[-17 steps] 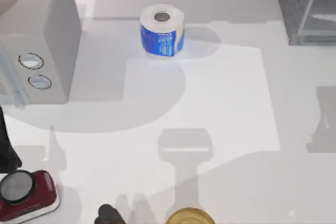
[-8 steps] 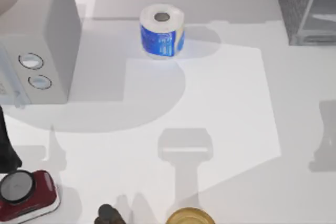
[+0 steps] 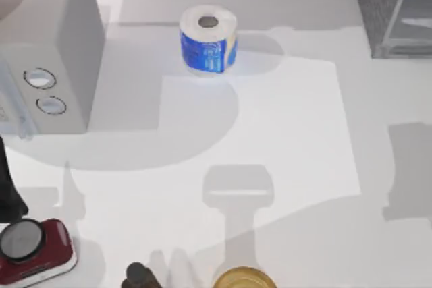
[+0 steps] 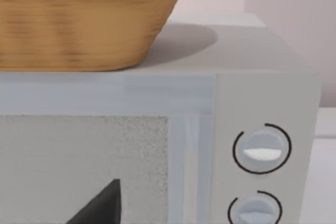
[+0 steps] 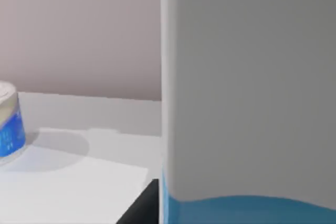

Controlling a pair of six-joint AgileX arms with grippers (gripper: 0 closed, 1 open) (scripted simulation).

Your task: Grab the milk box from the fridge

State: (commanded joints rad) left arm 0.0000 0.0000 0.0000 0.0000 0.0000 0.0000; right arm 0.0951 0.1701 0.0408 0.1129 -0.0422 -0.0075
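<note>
From my right wrist camera, the milk box (image 5: 247, 98) stands immediately in front of my right end effector, its white upper part above the sky-blue lower part; I cannot tell how that end effector's fingers stand. Beyond it the blue-and-white paper roll (image 3: 208, 40) sits on the tabletop (image 3: 283, 139), and the fridge (image 3: 395, 8) occupies the far right corner. My left wrist camera faces the light grey box with two round dials (image 4: 252, 129), a wicker basket (image 4: 84, 17) on top; the left end effector's state I cannot tell.
</note>
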